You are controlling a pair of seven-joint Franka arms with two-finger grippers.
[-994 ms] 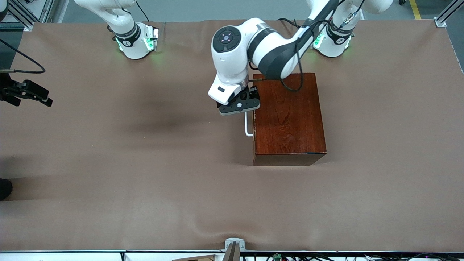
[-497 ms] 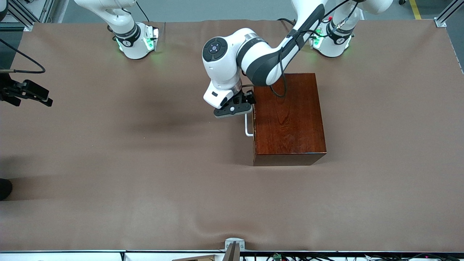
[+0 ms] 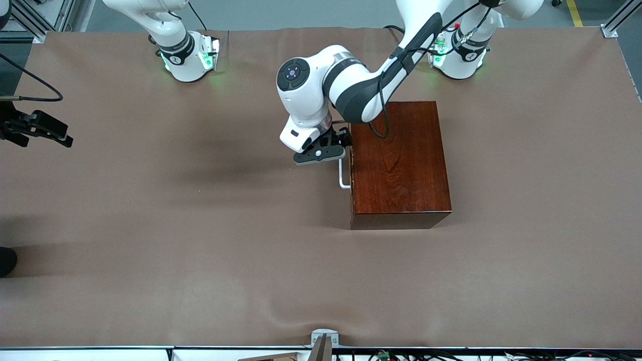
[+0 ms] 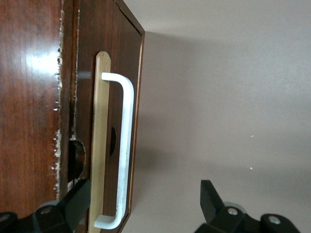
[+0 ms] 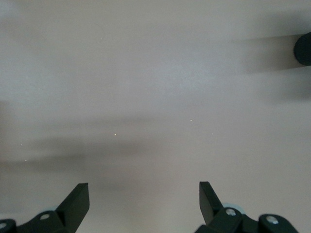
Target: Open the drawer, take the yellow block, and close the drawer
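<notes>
The drawer is shut inside the reddish-brown wooden box. Its white bar handle sticks out toward the right arm's end of the table. My left gripper hovers over the end of that handle nearest the arm bases. In the left wrist view this gripper is open, and the end of the handle lies between its fingers without touching them. My right gripper is open over bare cloth at the right arm's end of the table. The yellow block is hidden.
Brown cloth covers the whole table, with wrinkles near the front edge. A dark round object shows at the edge of the right wrist view. A small metal bracket sits at the table's front edge.
The left arm has swung a little toward the right arm's end, carrying its gripper down from beside the box top to over the handle. The right arm has not moved.
</notes>
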